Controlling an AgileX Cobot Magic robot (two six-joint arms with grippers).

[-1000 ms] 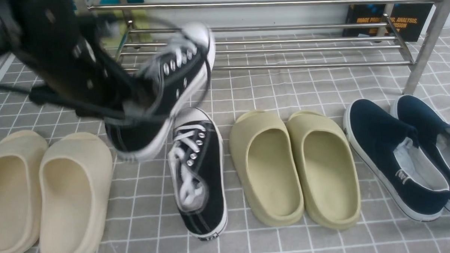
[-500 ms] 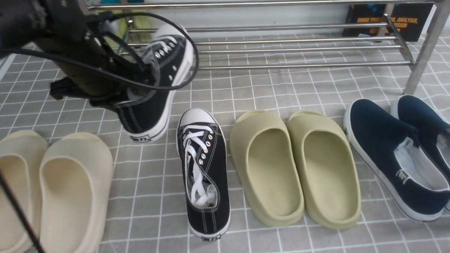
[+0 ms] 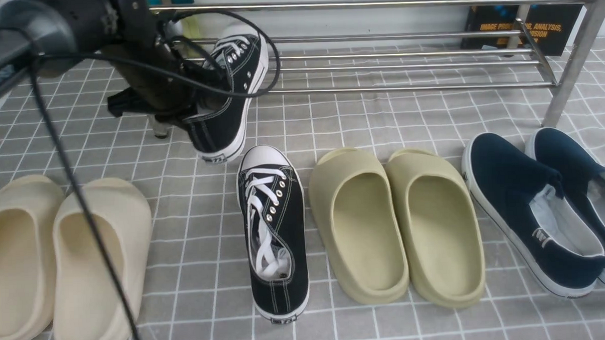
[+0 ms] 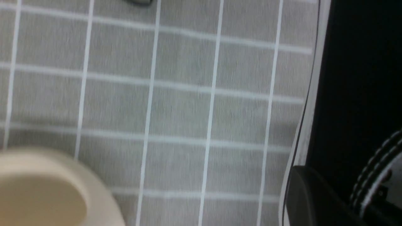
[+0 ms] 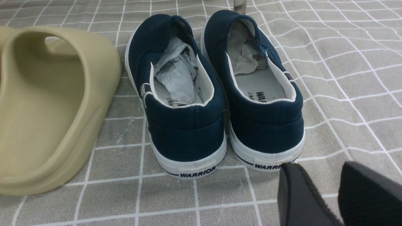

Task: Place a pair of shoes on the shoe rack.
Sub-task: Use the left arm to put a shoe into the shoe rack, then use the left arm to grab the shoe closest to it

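My left gripper (image 3: pixel 187 111) is shut on the heel end of one black canvas sneaker (image 3: pixel 227 92) and holds it above the floor. Its white toe is tilted up over the lower bars of the silver shoe rack (image 3: pixel 403 35), near the rack's left end. In the left wrist view the sneaker's black side (image 4: pixel 355 78) fills the edge beside one finger (image 4: pixel 307 197). The other black sneaker (image 3: pixel 274 231) lies on the floor, toe toward the rack. My right gripper (image 5: pixel 326 191) is open and empty, low in front of the navy slip-ons.
Two beige slides (image 3: pixel 59 259) lie at the left and two olive slides (image 3: pixel 395 222) in the middle. Two navy slip-ons (image 3: pixel 535 207) lie at the right, near the rack's right leg (image 3: pixel 570 65). A black cable (image 3: pixel 82 198) hangs from my left arm.
My left gripper has carried the sneaker forward, its toe end toward the rack. The sneaker on the floor shifted a little early on and now lies still.
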